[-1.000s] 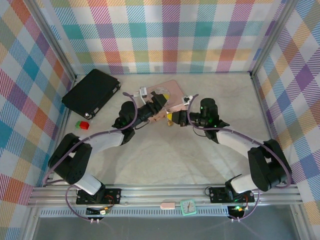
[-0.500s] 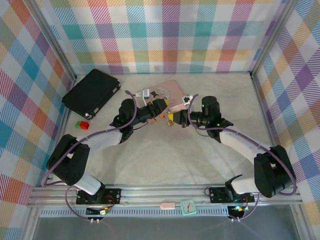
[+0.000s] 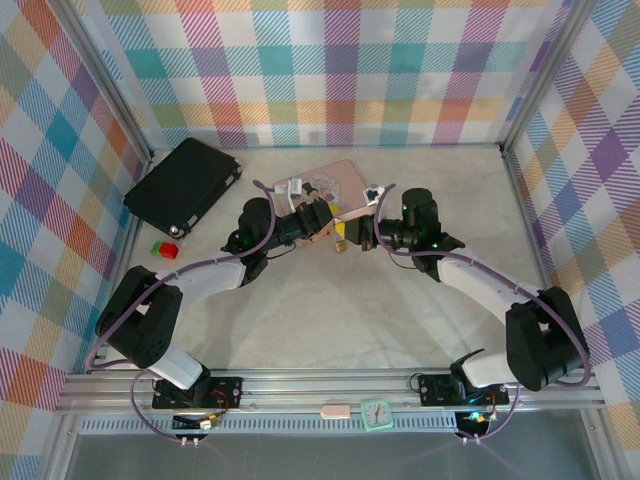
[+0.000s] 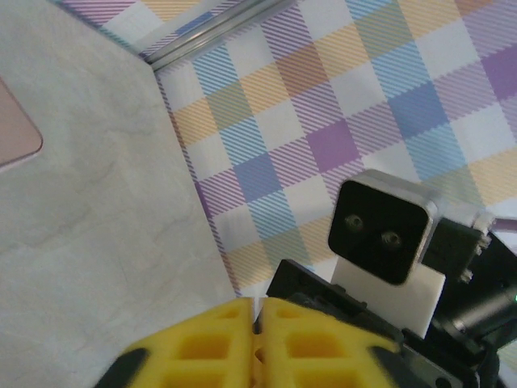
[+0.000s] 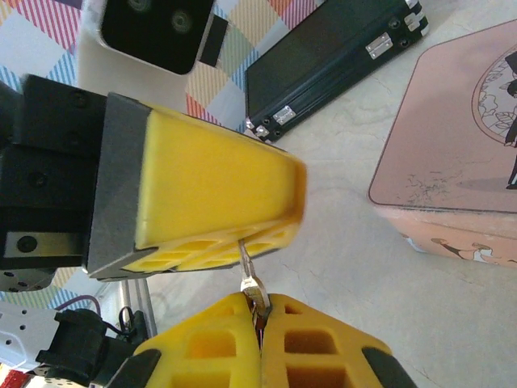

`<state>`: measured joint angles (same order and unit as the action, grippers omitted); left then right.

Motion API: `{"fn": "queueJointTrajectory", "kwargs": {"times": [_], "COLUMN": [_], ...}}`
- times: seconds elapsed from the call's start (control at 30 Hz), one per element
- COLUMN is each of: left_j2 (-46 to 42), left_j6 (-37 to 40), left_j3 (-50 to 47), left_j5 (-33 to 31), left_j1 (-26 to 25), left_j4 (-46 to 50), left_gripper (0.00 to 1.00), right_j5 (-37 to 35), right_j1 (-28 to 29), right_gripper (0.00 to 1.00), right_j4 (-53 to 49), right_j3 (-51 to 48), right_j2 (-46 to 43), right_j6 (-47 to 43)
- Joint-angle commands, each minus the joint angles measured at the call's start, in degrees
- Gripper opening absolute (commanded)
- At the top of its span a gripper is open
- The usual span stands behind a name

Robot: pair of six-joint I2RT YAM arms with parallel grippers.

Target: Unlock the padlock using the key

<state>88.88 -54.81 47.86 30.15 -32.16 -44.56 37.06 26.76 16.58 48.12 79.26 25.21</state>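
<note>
Brass-tinted and tiny, a thin piece sits pinched at the tips of the right jaws; these are clamped on it, and only its top pokes out past the yellow pads; from that top a thin silver shaft, the key as far as I can tell, runs straight up to the underside of the left jaws and goes out of sight there; the left jaws are pressed together with barely a seam between them in the left wrist view, so what they grip is very thin; the key's far end is hidden inside them. Both pairs of jaws meet almost tip to tip over the bench; the pink tin lies just beyond the left jaws and on the far side of the right jaws; a black case lies well off to the left of the left jaws; a red block and a green block touch each other just on the near side of that case; the right wrist's camera sees the left jaws from the side.
</note>
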Motion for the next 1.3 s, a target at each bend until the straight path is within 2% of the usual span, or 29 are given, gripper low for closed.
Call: {"fn": "queueJointTrajectory", "kwargs": {"times": [0.0, 0.03, 0.07, 0.2, 0.27, 0.57, 0.7, 0.83, 0.87, 1.0, 1.07, 1.27], "left_j2": [0.6, 0.4, 0.3, -0.3, -0.5, -0.4, -0.4, -0.5, -0.5, -0.6, -0.5, -0.5], "left_j6": [-0.3, -0.4, -0.3, -0.6, -0.9, -2.2, -2.5, -2.6, -2.7, -2.8, -2.9, -3.2], "left_j3": [1.0, 0.9, 0.7, 0.3, 0.1, -0.5, -0.7, -1.0, -1.1, -1.4, -1.4, -1.5], "left_j5": [1.4, 1.1, 0.7, -1.1, -1.9, -3.8, -4.1, -4.6, -4.7, -5.2, -5.3, -5.4], "left_j1": [-0.3, -0.3, -0.3, -0.3, -0.5, -1.4, -1.5, -1.5, -1.5, -1.5, -1.5, -1.5], "left_j4": [-2.6, -2.7, -2.9, -3.1, -3.6, -5.6, -6.1, -6.2, -6.2, -6.4, -6.5, -6.8], "left_gripper": [0.00, 0.00, 0.00, 0.00, 0.00, 0.00, 0.00, 0.00, 0.00, 0.00, 0.00, 0.00], "right_j5": [-0.2, -0.2, -0.4, -2.5, -3.0, -1.5, -0.4, -0.7, -0.8, -2.3, -2.4, -1.8], "right_j1": [0.4, 0.4, 0.3, 0.2, 0.1, 0.1, 0.1, 0.1, 0.1, 0.0, 0.0, -0.1], "right_gripper": [0.00, 0.00, 0.06, 0.39, 0.44, 0.45, 0.37, 0.35, 0.36, 0.56, 0.58, 0.47], "right_j4": [0.8, 0.7, 0.7, 2.5, 4.0, 12.0, 14.7, 14.8, 14.8, 14.8, 14.8, 16.6], "right_j3": [2.1, 2.1, 2.0, -0.2, -1.2, -3.4, -3.7, -4.1, -4.3, -5.1, -5.2, -5.8], "right_j2": [0.9, 0.9, 0.7, -1.6, -2.6, -0.6, 0.7, 0.5, 0.2, -1.1, -1.5, -0.6], "right_j6": [0.7, 0.9, 1.1, 2.9, 4.0, 9.8, 11.6, 11.9, 12.1, 12.9, 13.2, 14.8]}}
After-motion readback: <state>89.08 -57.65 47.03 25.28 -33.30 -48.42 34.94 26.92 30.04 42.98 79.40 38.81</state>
